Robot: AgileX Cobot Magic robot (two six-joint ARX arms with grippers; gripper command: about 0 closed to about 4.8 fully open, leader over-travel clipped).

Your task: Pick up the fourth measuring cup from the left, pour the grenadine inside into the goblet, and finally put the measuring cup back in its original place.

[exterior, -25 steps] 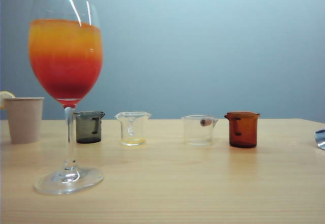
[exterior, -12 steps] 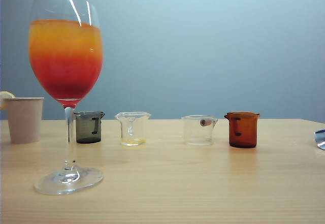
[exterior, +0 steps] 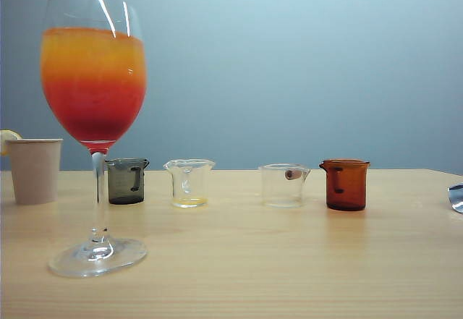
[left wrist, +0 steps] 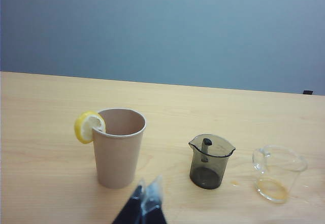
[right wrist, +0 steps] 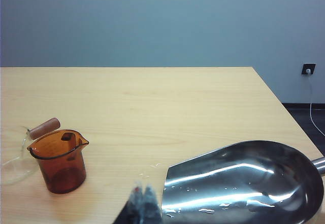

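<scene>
The amber fourth measuring cup (exterior: 346,184) stands upright on the table at the right end of a row of cups, its handle facing away from the exterior camera. In the right wrist view this cup (right wrist: 58,160) sits a short way ahead and to the side of my right gripper (right wrist: 143,189), which is shut and holds nothing. The tall goblet (exterior: 94,80) stands at the front left, with a red grenadine layer (exterior: 94,113) under orange juice. My left gripper (left wrist: 147,183) is shut and empty, just short of the paper cup. Neither gripper shows in the exterior view.
A beige paper cup (left wrist: 118,145) with a lemon slice (left wrist: 89,126) stands at the far left. A smoky grey cup (exterior: 127,180), a clear cup (exterior: 189,182) with yellow residue and another clear cup (exterior: 283,184) fill the row. A wet metal scoop (right wrist: 244,183) lies beside the right gripper.
</scene>
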